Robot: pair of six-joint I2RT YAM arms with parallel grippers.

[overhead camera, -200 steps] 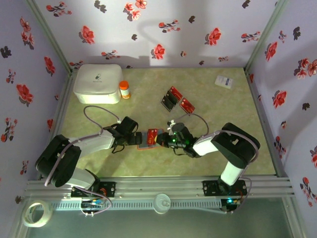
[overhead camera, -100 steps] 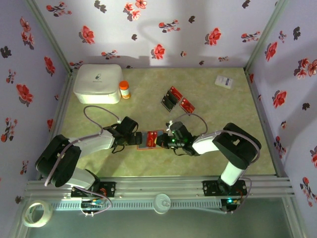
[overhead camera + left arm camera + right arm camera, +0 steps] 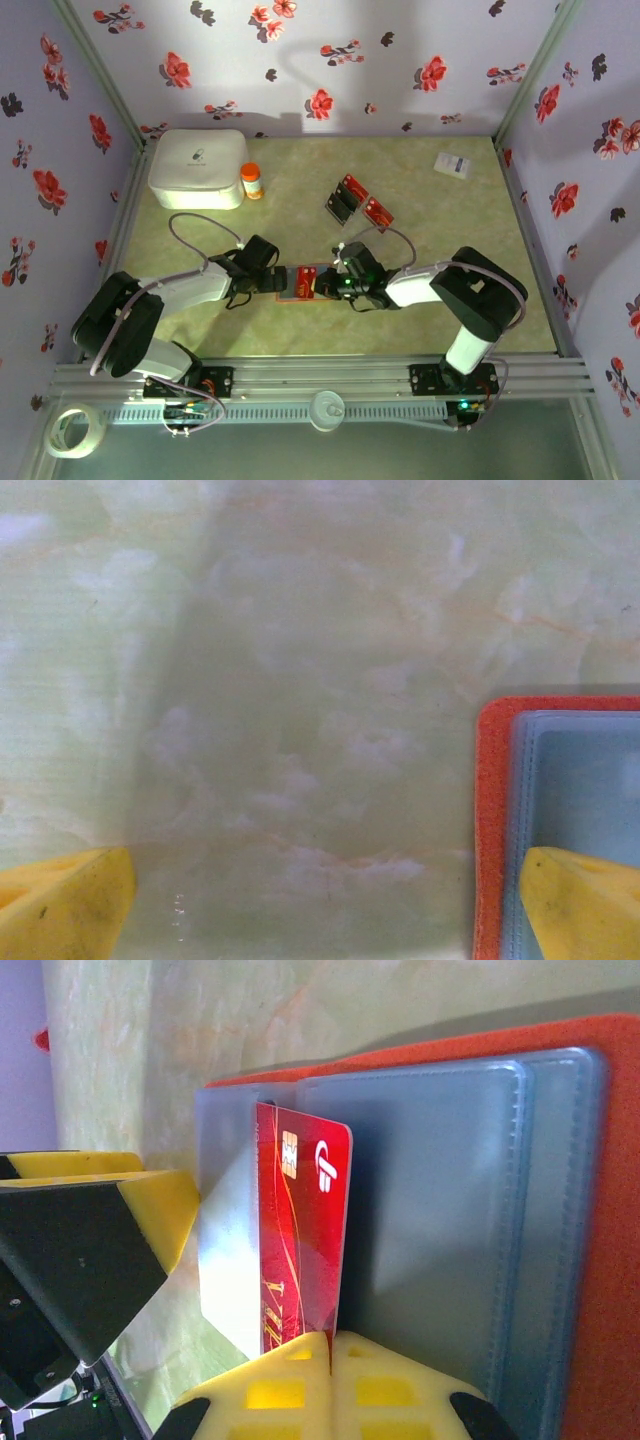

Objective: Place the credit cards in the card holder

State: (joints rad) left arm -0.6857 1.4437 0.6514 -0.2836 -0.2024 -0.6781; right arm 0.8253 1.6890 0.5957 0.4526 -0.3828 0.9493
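Red card pinched by right fingers over card holder; left fingers spread

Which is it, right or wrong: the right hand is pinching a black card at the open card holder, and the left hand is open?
Wrong in one respect: the card is red, not black. The right wrist view shows the right hand shut on a red card, held against the bluish-grey sleeves of the open card holder. The left hand is indeed open.
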